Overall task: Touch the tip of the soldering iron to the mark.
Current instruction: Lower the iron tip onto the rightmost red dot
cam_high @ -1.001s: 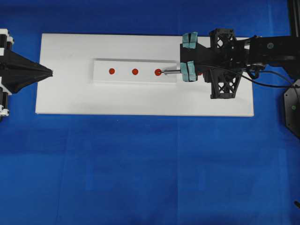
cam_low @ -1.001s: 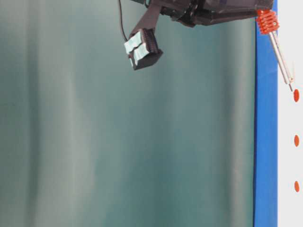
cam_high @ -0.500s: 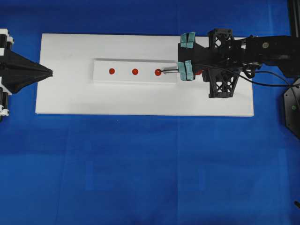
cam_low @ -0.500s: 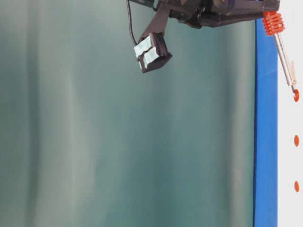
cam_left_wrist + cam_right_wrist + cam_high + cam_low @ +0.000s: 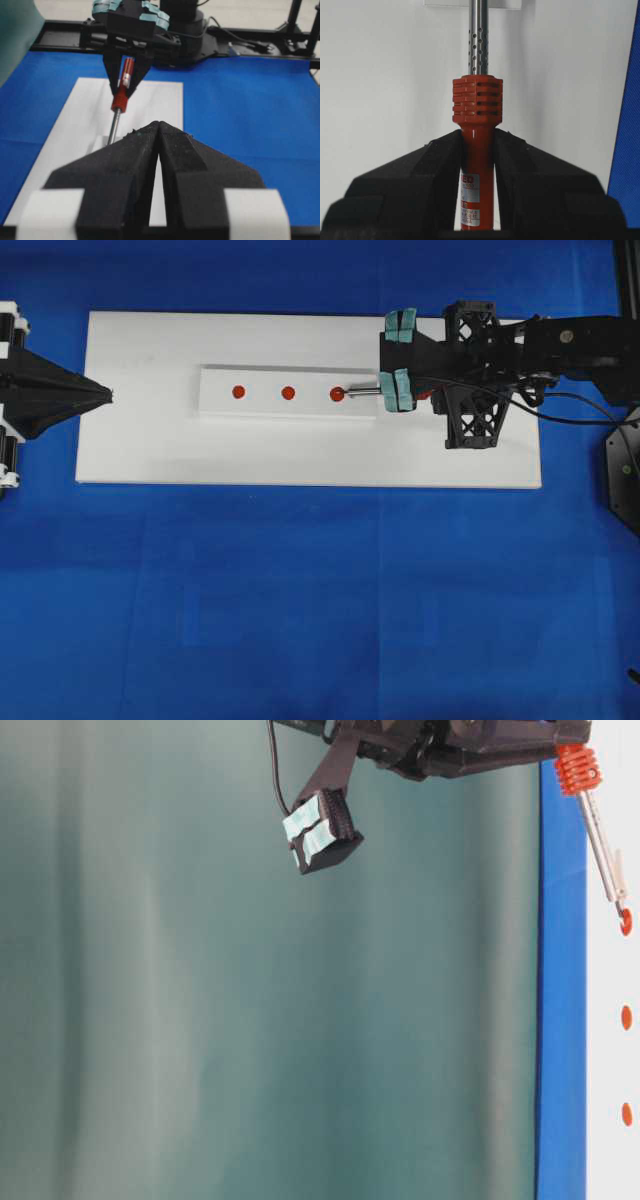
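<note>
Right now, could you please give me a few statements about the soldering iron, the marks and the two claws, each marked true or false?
1. The right claw is shut on the soldering iron at its red-orange handle. True.
2. The white strip carries five red marks. False: three show on it in the overhead view.
3. The tip is at the red mark nearest the right claw. True; the table-level view shows it right at the mark's edge.
4. The left claw holds the iron's cord. False: it is shut on nothing, at the far end of the white board.
5. The iron's shaft lies flat on the board. False: it slants down to the mark.
</note>
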Tool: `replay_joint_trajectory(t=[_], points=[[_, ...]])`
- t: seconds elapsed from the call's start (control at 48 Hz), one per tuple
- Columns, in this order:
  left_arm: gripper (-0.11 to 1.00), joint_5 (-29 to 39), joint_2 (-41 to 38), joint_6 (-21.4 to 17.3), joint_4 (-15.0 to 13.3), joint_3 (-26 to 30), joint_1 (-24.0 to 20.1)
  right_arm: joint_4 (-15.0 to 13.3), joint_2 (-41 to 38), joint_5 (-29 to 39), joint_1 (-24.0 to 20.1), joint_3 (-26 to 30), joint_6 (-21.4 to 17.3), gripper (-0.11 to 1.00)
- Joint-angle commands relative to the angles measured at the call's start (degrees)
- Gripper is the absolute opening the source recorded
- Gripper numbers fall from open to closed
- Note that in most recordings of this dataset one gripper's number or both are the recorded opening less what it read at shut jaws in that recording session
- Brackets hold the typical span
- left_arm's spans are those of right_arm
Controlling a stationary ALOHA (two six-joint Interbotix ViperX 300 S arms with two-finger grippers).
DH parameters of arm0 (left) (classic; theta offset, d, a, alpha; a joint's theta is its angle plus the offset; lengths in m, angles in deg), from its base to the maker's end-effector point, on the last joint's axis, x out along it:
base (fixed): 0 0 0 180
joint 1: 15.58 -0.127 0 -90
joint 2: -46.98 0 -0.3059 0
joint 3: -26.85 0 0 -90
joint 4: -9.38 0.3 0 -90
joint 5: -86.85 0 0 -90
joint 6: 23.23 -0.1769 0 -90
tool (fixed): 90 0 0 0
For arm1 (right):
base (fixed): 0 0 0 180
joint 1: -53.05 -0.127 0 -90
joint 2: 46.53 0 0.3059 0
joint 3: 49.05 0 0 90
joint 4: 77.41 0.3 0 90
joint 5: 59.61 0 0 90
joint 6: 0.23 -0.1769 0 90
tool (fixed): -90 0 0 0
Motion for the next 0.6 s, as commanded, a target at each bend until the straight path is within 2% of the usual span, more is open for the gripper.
replay_joint_trajectory(t=[0.0, 0.584], points=[[0.02, -0.5, -0.3, 0.1, 0.1, 0.6, -0.2, 0.1, 0.5, -0.3, 0.1, 0.5, 0.1, 0.06], [0.02, -0.5, -0.3, 0.1, 0.1, 0.6, -0.2, 0.2, 0.5, -0.9, 0.2, 0.3, 0.1, 0.06]])
